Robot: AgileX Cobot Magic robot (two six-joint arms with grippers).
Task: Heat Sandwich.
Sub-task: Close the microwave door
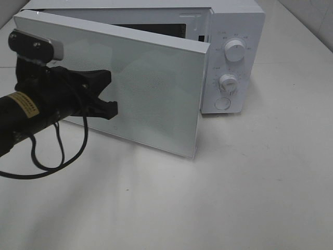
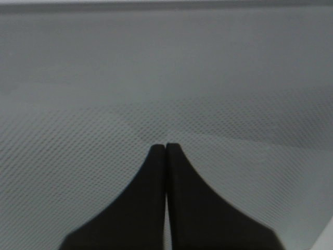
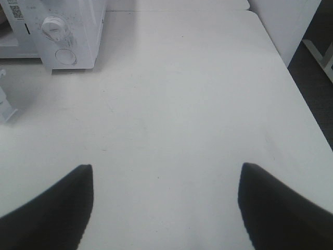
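Observation:
The sandwich is out of view in every frame. A white microwave (image 1: pixel 229 57) stands at the back of the table, and its door (image 1: pixel 151 88) is swung partly open toward the front left. My left gripper (image 1: pixel 112 107) is shut with nothing between its fingers. In the left wrist view its tips (image 2: pixel 166 148) rest right at the door's dotted glass (image 2: pixel 166 78). My right gripper (image 3: pixel 165 167) does not show in the exterior high view. In its own view it hangs open and empty over the bare table (image 3: pixel 182 94), with the microwave (image 3: pixel 62 31) well ahead of it.
Two round knobs (image 1: pixel 235 51) (image 1: pixel 228 82) and a round button (image 1: pixel 222 103) sit on the microwave's panel. A black cable (image 1: pixel 47 161) loops down from my left arm and back to the arm. The table's edge (image 3: pixel 307 104) has dark floor beyond it.

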